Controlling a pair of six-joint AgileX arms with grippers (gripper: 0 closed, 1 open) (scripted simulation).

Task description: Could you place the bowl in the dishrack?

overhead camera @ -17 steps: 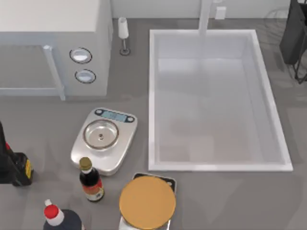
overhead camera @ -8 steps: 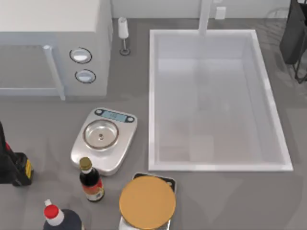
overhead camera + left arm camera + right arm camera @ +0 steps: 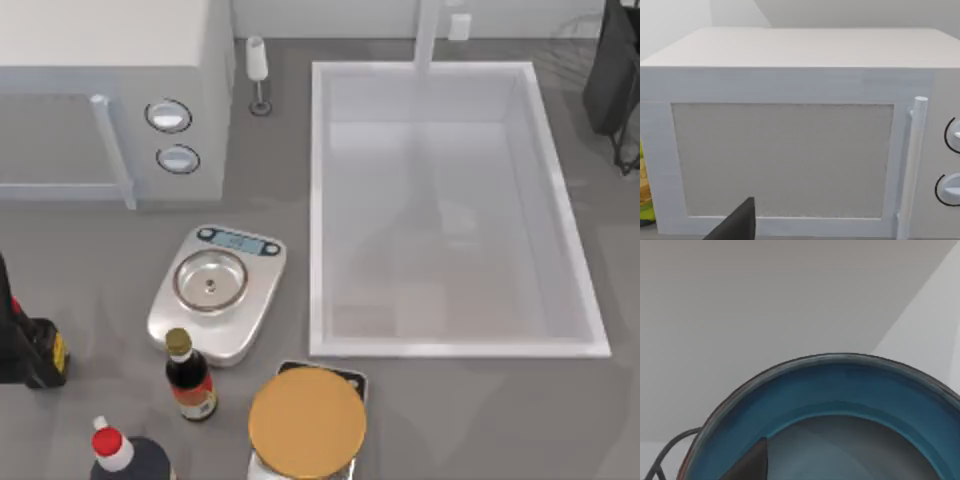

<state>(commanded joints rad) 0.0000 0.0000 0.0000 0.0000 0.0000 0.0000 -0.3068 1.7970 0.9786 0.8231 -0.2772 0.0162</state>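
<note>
The bowl (image 3: 840, 390) is teal-blue with a thin reddish-brown rim and sits very close under my right wrist camera. A dark part of my right gripper (image 3: 752, 462) lies over its inside. A thin dark wire (image 3: 670, 447) curves beside the bowl; it looks like part of the dishrack. In the top view my right arm (image 3: 612, 70) is at the far right back corner, with thin dishrack wires (image 3: 575, 35) beside it. My left arm (image 3: 30, 350) is parked at the table's left edge, facing the microwave (image 3: 790, 150).
A large white basin (image 3: 318, 200) takes up the middle and right. A microwave (image 3: 110, 60) stands at the back left. In front are a silver scale (image 3: 215, 290), a sauce bottle (image 3: 190, 375), a golden-yellow disc (image 3: 307, 420) and a red-capped bottle (image 3: 115, 450).
Faint shading has shifted on the floor of the white basin. The things on the table and the left arm have not moved.
</note>
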